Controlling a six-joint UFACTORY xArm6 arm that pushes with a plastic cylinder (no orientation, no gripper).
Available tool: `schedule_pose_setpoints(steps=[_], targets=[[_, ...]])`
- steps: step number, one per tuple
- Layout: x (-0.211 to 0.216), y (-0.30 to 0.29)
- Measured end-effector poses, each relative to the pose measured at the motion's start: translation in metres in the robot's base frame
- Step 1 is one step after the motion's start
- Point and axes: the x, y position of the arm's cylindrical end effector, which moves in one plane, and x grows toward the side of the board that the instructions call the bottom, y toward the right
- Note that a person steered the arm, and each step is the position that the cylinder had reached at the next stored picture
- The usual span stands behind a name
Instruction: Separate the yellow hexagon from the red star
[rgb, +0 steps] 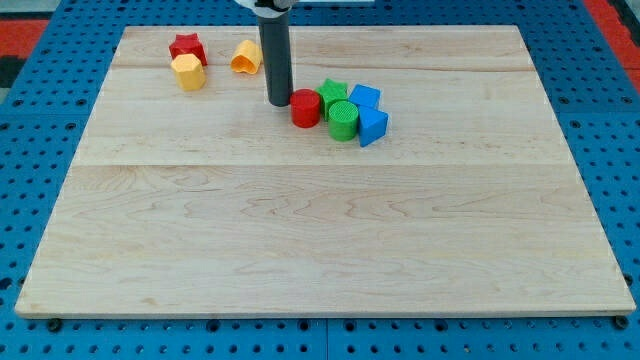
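- We had our dark rod (276, 55) standing upright over the wooden desk (320, 230), near the middle of its top edge. There were no jaws on it to be wide, narrow or holding; it ended plainly in my tip (278, 103), which gripped nothing.
- My tip sat just to the view's left of the red cylinder (305, 108); we could not tell if the two touched.
- The yellow hexagon (187, 72) lay near the desk's top left corner, pressed against the red star (186, 47), which sat just behind it toward the top edge. The two were touching.
- A second yellow block (245, 57), of a shape we could not make out, lay between that pair and our rod, apart from both.
- A cluster sat to the right of my tip: the red cylinder, a green block (333, 96) behind it, a green cylinder (343, 120), and two blue blocks (365, 97) (372, 126) on the cluster's right side, all packed close together.
- My tip was well apart from the hexagon and star.
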Motion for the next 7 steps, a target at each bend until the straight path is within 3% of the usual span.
schedule_pose_setpoints(steps=[1,4,5,7], targets=[[0.003,0.009],[-0.016,-0.222],[-0.058,-0.227],[-0.055,-0.152]])
